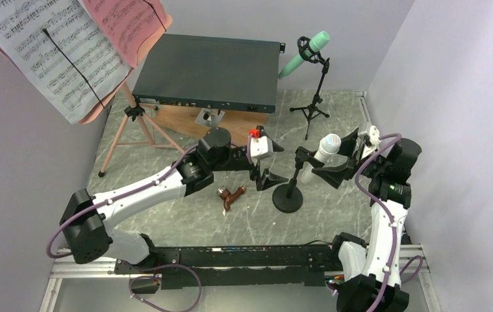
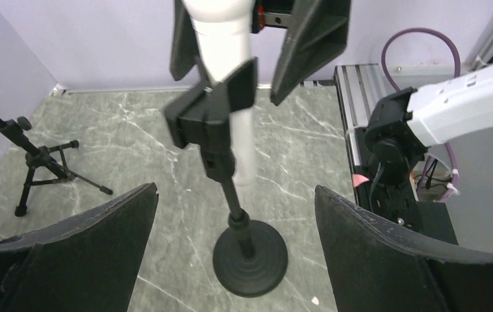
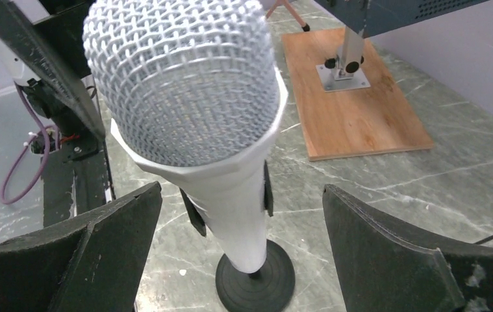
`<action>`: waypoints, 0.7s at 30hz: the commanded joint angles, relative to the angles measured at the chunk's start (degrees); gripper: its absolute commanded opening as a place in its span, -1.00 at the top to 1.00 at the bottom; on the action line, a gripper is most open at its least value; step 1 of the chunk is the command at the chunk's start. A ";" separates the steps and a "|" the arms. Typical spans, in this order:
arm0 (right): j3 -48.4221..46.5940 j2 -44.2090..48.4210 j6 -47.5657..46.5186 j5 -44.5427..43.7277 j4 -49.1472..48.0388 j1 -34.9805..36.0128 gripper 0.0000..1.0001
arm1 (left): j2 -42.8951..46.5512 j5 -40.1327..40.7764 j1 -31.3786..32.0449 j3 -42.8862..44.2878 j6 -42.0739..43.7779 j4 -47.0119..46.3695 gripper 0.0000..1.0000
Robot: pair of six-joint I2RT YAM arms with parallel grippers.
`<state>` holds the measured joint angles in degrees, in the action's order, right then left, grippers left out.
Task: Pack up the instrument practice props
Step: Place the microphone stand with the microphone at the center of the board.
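Observation:
A white microphone (image 1: 326, 148) sits in a black clip on a round-base stand (image 1: 288, 199) at mid table. My right gripper (image 1: 338, 157) is open, its jaws on either side of the microphone body (image 3: 230, 195) without touching. My left gripper (image 1: 273, 164) is open just left of the stand, and the pole (image 2: 234, 195) stands ahead of its fingertips. A mint microphone (image 1: 308, 52) rests on a black tripod mount (image 1: 312, 110) at the back. White pages (image 1: 49, 52) and red pages (image 1: 133, 23) lie on the pink music desk with tripod legs (image 1: 133, 130) at the back left.
A big dark grey flat box (image 1: 211, 68) stands on a wooden board (image 1: 185, 120) at the back. A small brown wooden piece (image 1: 230, 195) lies left of the stand base. Lilac walls close in left and right. A metal rail (image 1: 230, 257) runs along the near edge.

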<state>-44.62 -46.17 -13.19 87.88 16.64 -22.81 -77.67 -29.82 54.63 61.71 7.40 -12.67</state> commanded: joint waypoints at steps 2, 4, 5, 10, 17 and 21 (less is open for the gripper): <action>-0.75 0.28 9.37 6.78 -10.70 -1.77 -0.94 | -3.87 -9.99 -2.87 6.53 -3.33 -5.38 -0.92; -1.05 0.29 9.93 6.87 -10.70 -1.97 -0.93 | -5.95 -10.81 -2.89 8.43 -3.84 -5.27 -0.91; -1.45 0.24 10.16 6.95 -10.58 -2.05 -0.94 | -6.74 -10.98 -2.92 9.16 -4.14 -5.21 -0.91; -4.67 0.12 8.25 6.96 -6.14 -2.24 -0.93 | -9.61 -10.99 -2.93 10.66 -5.84 -7.71 -0.99; -8.11 -0.82 6.25 6.96 -1.74 -2.18 -0.84 | -12.13 -8.42 -2.95 11.50 -9.00 -9.52 -0.99; -8.64 -1.14 5.43 6.96 -0.85 -2.14 -0.65 | -12.43 -5.74 -2.94 11.02 -10.22 -10.39 -0.99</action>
<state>-50.89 -46.94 -6.11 88.68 14.13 -24.77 -90.19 -37.71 51.57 70.74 -0.25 -19.07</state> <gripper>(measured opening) 0.871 0.994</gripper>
